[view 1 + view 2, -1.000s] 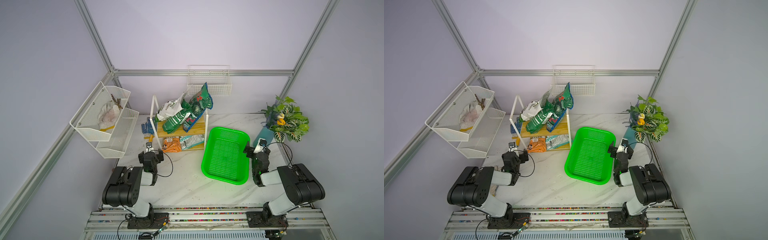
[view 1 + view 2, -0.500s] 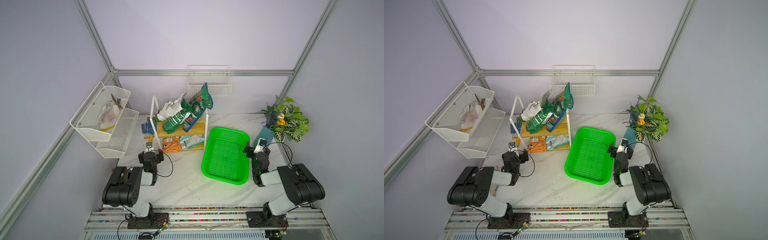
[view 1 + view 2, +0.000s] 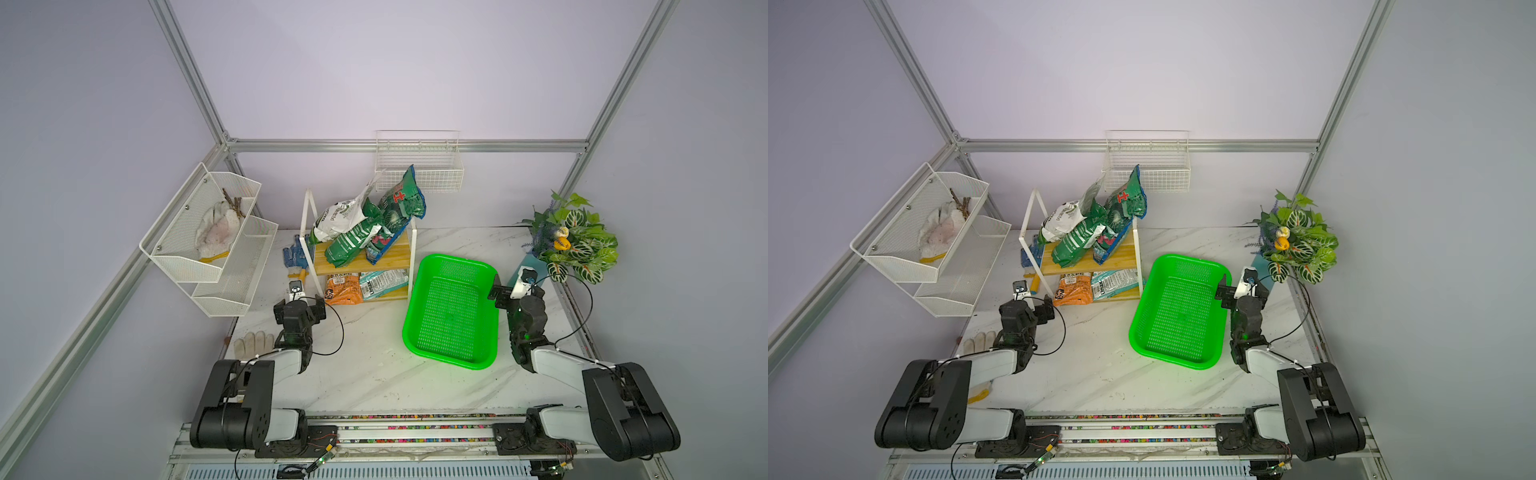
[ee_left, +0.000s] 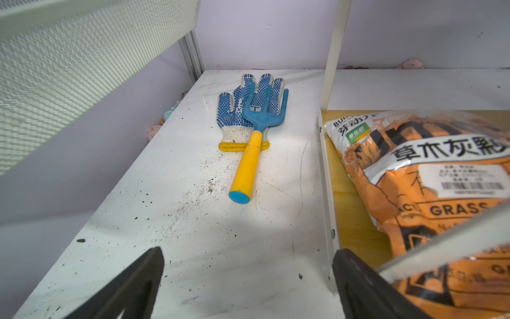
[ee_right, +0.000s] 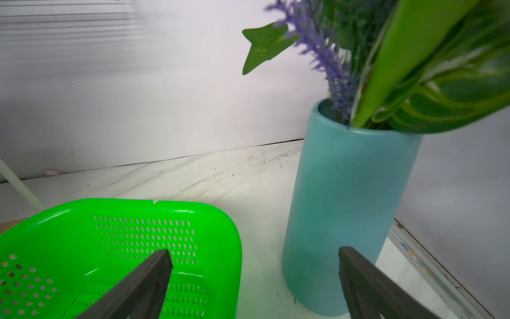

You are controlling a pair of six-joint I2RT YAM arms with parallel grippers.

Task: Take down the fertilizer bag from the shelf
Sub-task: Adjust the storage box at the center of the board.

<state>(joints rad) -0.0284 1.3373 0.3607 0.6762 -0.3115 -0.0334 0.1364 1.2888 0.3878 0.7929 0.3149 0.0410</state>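
Note:
The shelf stands at the back of the table, two wooden boards in a white frame. On its upper board lean a white bag, a green bag and a dark green and blue bag. An orange bag and a pale teal bag lie on the lower board. I cannot tell which one is the fertilizer bag. My left gripper is open and empty, low over the table by the shelf's front left leg. My right gripper is open and empty between the basket and the vase.
A green basket sits right of the shelf. A teal vase of plants stands at the right. A blue dotted glove with a hand rake lies left of the shelf, a white glove nearer. Mesh bins and a wire basket hang on the walls.

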